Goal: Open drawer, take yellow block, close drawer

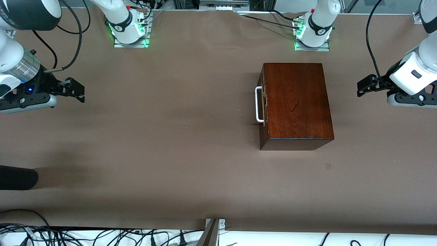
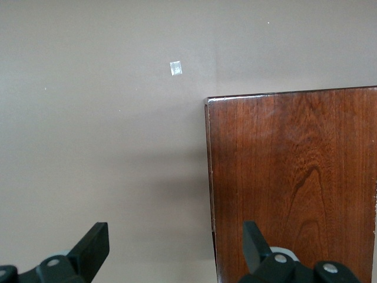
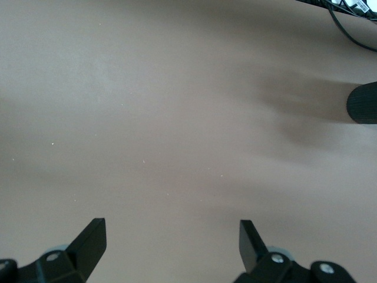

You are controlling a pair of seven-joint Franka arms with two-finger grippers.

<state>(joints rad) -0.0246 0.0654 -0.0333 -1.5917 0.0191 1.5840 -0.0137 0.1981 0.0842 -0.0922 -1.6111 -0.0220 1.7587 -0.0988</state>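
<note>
The glossy mahogany box [image 1: 297,102] stands on the brown table. Its drawer is shut; the dark front [image 1: 262,102] with the white U-shaped handle [image 1: 258,104] faces the right arm's end of the table. The yellow block is hidden. My left gripper [image 1: 362,87] is open and empty, beside the box toward the left arm's end. In the left wrist view the gripper [image 2: 175,244] sits over the box's edge [image 2: 294,177]. My right gripper [image 1: 78,91] is open and empty over bare table at the right arm's end; it also shows in the right wrist view [image 3: 172,242].
A dark rounded object [image 1: 17,177] juts in at the table's edge at the right arm's end, nearer the front camera; it also shows in the right wrist view [image 3: 362,103]. A small tape mark [image 1: 328,166] lies on the table nearer the camera than the box.
</note>
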